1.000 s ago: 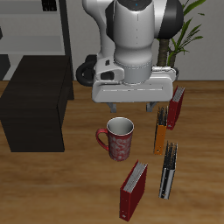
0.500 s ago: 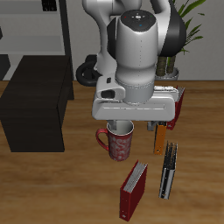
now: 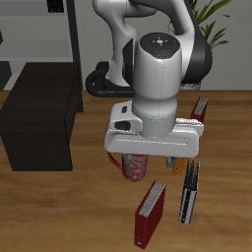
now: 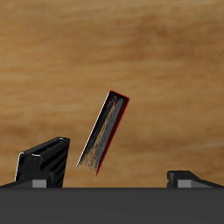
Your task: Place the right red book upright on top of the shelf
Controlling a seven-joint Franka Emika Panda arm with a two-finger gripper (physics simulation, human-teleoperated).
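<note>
The right red book (image 3: 151, 215) is seen standing on the wooden counter (image 3: 59, 212) close to its front edge, tilted a little, with its dark-red cover turned toward the exterior camera; it is apart from the shelf (image 3: 39, 113), which stands farther back on the counter, its flat black top bare. The gripper (image 3: 150, 156) is held over the middle of the counter, above the red patterned mug (image 3: 135, 169), which is largely hidden behind the hand; the book is found nearer the front edge than the gripper and is not touched by it. In the wrist view the book (image 4: 105, 131) is shown from above as a thin slanted strip of pale page edges bordered in red, with wood grain all around it; the gripper (image 4: 115, 168) is seen with the jaws spread wide, one dark finger (image 4: 44, 162) on each side, and nothing is held between them. A dark grey book (image 3: 189, 192) is stood just beside the right red book; a thin orange book (image 3: 179, 169) is partly covered by the hand; a second red book (image 3: 200, 108) stands farther back.
</note>
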